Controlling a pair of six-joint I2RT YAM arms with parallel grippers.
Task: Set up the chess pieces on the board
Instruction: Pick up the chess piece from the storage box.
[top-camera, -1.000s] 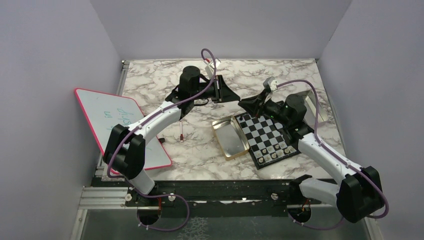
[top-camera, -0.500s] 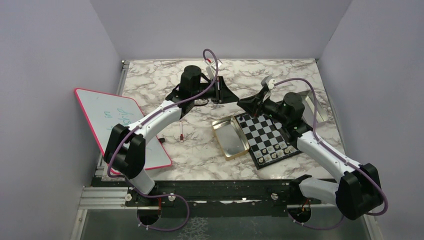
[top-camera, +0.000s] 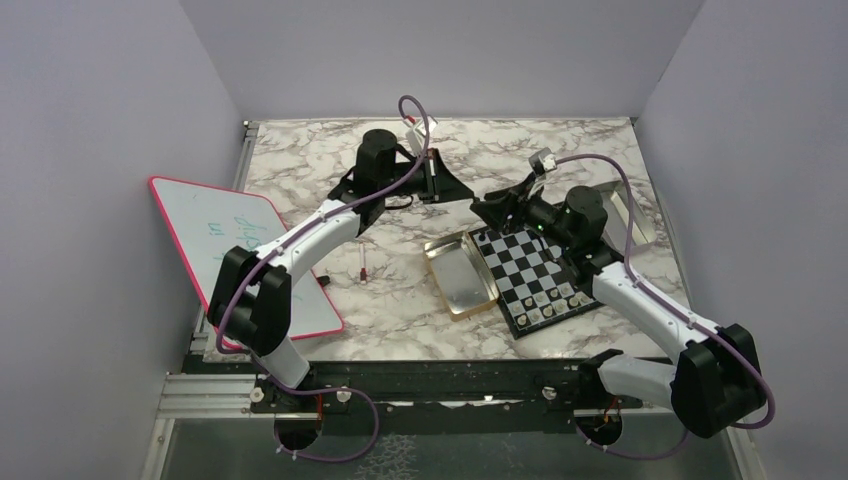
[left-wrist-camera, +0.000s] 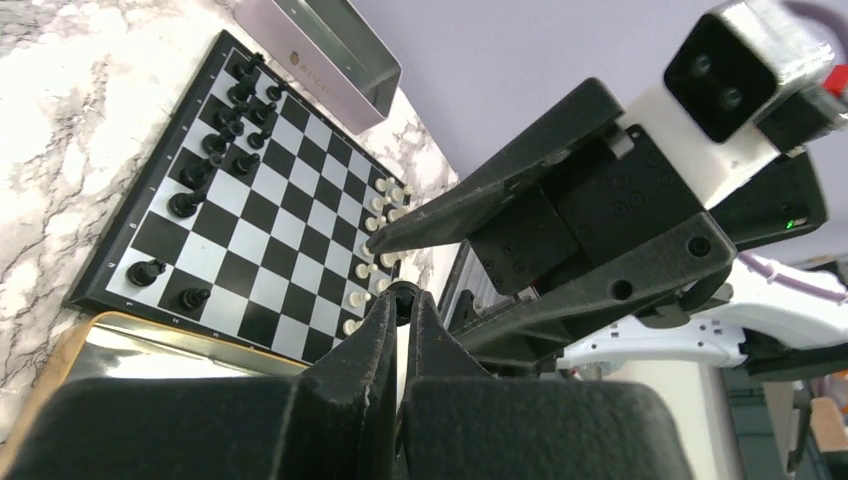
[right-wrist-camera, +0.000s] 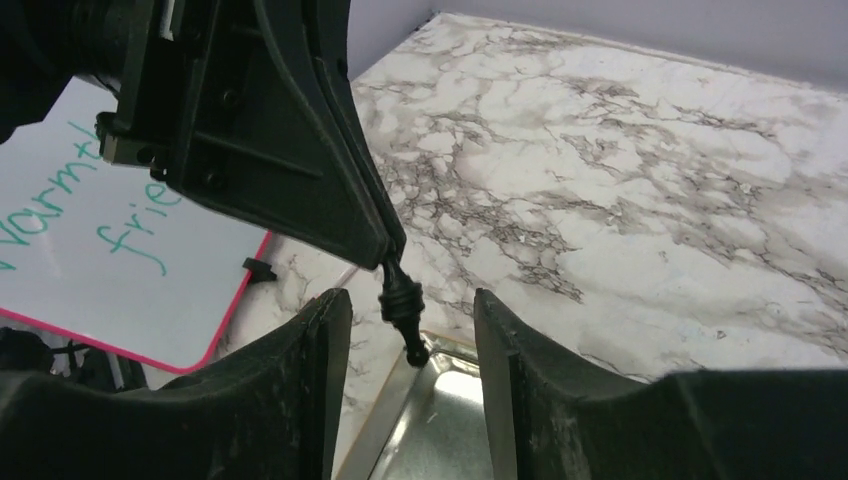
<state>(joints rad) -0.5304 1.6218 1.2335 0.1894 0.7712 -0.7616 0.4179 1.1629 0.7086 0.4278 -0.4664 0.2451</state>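
Marble-patterned table (top-camera: 320, 160) lies bare along the far edge and across the middle. That is the only loose room, for lilac walls (top-camera: 110, 110) close in on three sides.

Both arms reach in to one spot in the air, above the far end of the gold tin (top-camera: 462, 278) and just off the far corner of the board (left-wrist-camera: 250, 210). The left gripper (left-wrist-camera: 402, 305) is pinched tight on the top of a black piece (right-wrist-camera: 400, 295), which hangs tilted below its fingertips. The right gripper (right-wrist-camera: 410, 308) stands with its jaws apart, one finger on either side of that piece with a gap on both sides, holding nothing.

The board sits askew on the right half of the table, its long side touching the tin. The chess pieces (left-wrist-camera: 215, 140) stand in part: black ones crowd the two rows at one end and pale ones line the other, with the squares between them bare.

A metal tin (left-wrist-camera: 330, 55) lies just beyond the board's right side. To the left, well apart, a pink-rimmed whiteboard (top-camera: 245, 250) overhangs the table's left edge. A small red-tipped stick (top-camera: 363, 265) lies between it and the gold tin.
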